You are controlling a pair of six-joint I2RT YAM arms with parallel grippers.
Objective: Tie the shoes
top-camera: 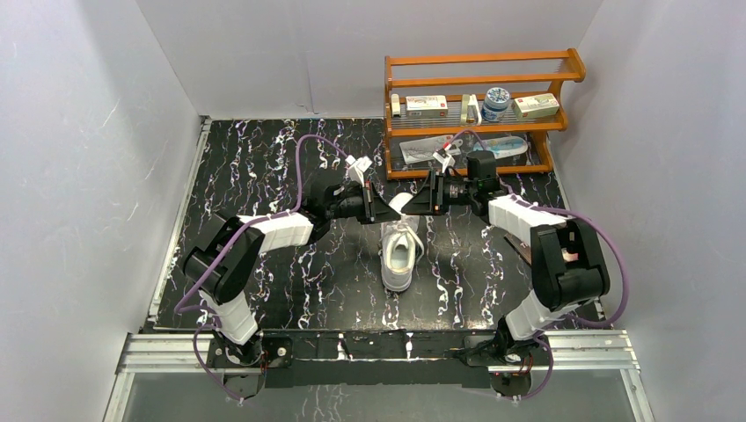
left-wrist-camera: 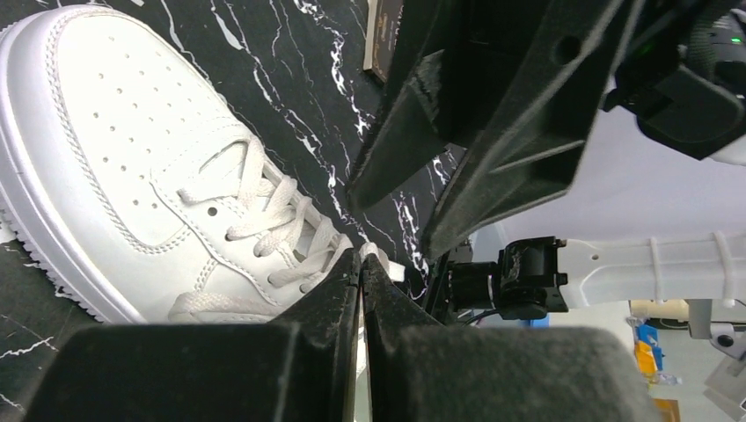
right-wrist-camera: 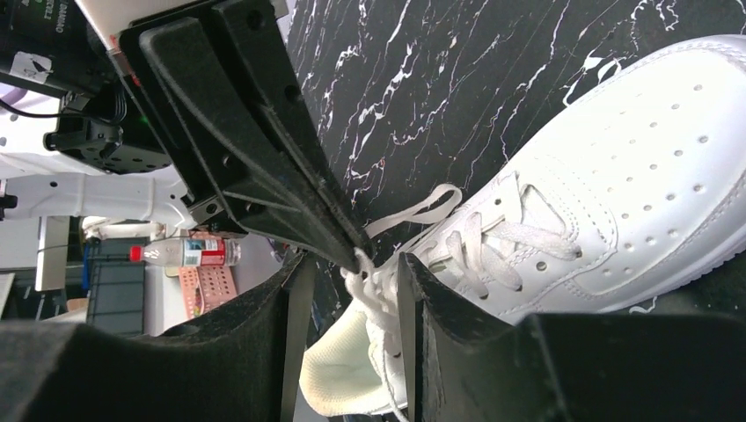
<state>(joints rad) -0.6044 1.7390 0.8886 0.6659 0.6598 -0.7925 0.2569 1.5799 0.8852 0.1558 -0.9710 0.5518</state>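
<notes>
A white low-top shoe (top-camera: 400,251) lies on the black marbled table, heel toward the arms' bases. It fills the left of the left wrist view (left-wrist-camera: 132,176) and the right of the right wrist view (right-wrist-camera: 616,176). My left gripper (left-wrist-camera: 362,257) hangs over the tongue end, shut on a white lace (left-wrist-camera: 387,264) that sticks out past its tips. In the right wrist view its tip (right-wrist-camera: 356,251) holds a bunched lace (right-wrist-camera: 365,286). My right gripper (right-wrist-camera: 352,264) faces it, open, with that bunch between its fingers but not clamped. From above, both grippers (top-camera: 387,214) (top-camera: 413,204) meet over the shoe's toe end.
A wooden shelf (top-camera: 479,110) with small boxes and a jar stands at the back right, just behind the right arm. A flat dark object (top-camera: 519,249) lies on the table beside the right arm. Grey walls close in the left, back and right sides.
</notes>
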